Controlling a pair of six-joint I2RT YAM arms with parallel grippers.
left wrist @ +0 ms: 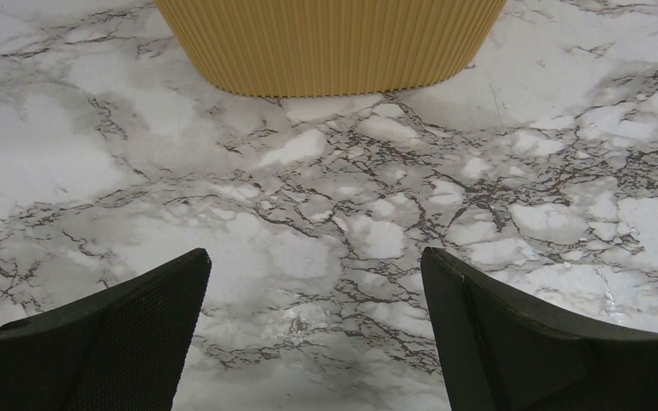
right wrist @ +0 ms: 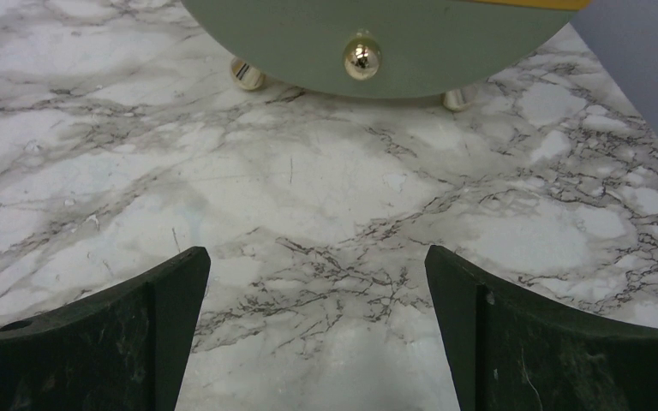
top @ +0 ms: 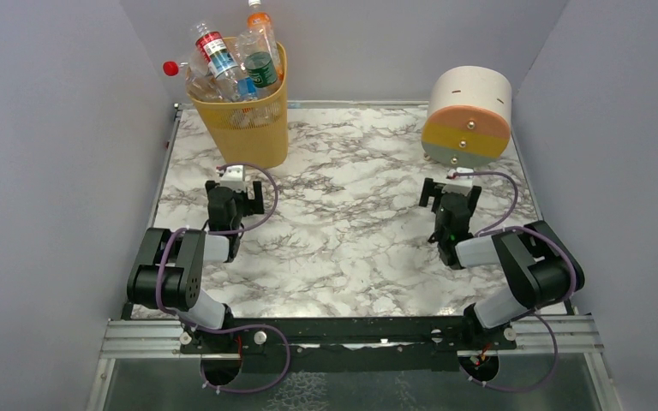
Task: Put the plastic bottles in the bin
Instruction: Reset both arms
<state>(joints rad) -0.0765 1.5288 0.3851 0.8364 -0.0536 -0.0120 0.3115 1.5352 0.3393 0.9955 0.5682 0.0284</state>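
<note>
Small clear plastic bottles [top: 236, 64] with coloured caps sit heaped in the tall yellow-orange perforated bin [top: 244, 128] at the marble desk's [top: 351, 231] far left. Both pairs of jaws stand wide, empty. Loading looks finished; next, only check for strays.

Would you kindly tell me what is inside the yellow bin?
The bin is heaped with plastic bottles, several poking above its rim. Anything deeper is hidden by its wall.
</note>
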